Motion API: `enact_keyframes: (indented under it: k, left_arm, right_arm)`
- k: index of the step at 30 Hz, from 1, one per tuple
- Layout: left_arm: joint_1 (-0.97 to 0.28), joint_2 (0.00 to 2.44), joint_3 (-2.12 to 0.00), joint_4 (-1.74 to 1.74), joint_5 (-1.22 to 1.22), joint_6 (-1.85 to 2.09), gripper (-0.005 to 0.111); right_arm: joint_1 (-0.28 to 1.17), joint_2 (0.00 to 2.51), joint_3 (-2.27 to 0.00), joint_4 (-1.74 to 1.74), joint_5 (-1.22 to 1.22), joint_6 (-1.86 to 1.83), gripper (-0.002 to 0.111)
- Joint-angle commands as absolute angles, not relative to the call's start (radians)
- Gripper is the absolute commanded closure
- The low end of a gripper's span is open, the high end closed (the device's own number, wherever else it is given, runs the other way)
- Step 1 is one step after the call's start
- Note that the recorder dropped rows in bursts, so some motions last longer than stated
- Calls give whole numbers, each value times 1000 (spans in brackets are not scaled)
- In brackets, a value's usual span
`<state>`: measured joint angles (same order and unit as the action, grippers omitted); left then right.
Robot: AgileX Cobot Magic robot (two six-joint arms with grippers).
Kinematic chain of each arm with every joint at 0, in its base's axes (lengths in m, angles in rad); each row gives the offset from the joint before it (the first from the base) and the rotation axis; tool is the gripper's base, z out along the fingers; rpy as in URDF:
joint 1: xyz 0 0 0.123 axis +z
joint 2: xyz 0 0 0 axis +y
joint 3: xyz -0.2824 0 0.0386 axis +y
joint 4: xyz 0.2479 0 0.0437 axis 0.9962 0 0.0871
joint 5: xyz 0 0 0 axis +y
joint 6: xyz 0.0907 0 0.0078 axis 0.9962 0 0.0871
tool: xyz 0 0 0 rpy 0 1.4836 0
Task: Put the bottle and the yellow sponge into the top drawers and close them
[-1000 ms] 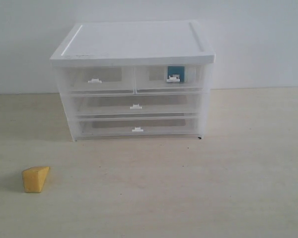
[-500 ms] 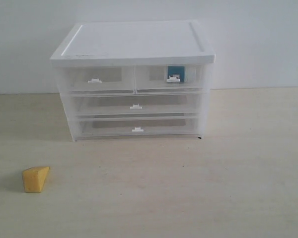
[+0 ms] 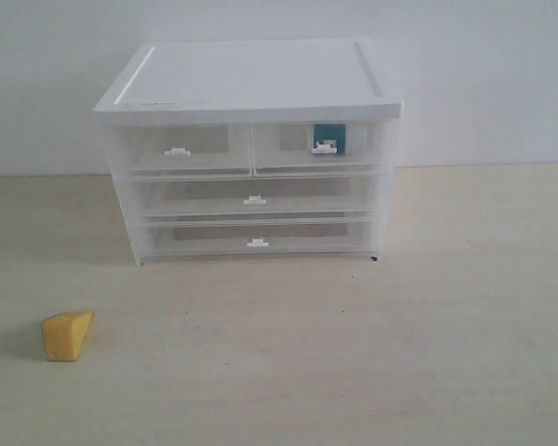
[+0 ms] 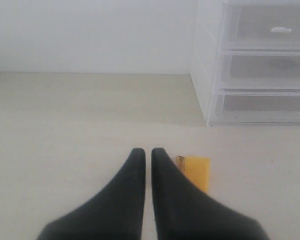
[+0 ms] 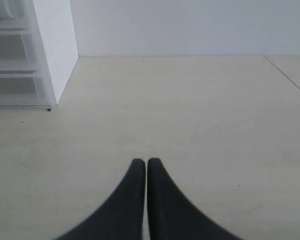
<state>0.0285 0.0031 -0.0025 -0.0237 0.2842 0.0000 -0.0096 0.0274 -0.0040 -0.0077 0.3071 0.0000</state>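
The bottle [image 3: 328, 137] is tucked in the top drawers [image 3: 181, 149], but the yellow sponge [image 3: 66, 335] lies out near the left gripper [image 4: 147, 152], pressed together and empty like the right gripper [image 5: 143, 162].

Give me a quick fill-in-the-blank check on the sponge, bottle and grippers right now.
1. The yellow sponge lies on the ____, outside the cabinet.
2. In the exterior view, the bottle shows inside the top drawer on the ____.
3. The left gripper and right gripper are both ____, holding nothing.
Missing: table; right; shut.
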Motion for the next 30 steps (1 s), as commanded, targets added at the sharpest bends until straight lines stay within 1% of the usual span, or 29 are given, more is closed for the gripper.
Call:
enact_keyframes:
  k: [1, 19, 25, 30]
  left_arm:
    - [30, 0, 0, -26, 284, -6, 102]
    - [30, 0, 0, -26, 275, 0, 102]
    - [30, 0, 0, -47, 146, -10, 102]
    - [30, 0, 0, -64, -13, -50, 102]
  right_arm:
    - [-9, 21, 0, 0, 326, 0, 108]
    - [-9, 21, 0, 0, 326, 0, 108]
    - [-9, 21, 0, 0, 326, 0, 108]
    - [-9, 21, 0, 0, 326, 0, 108]
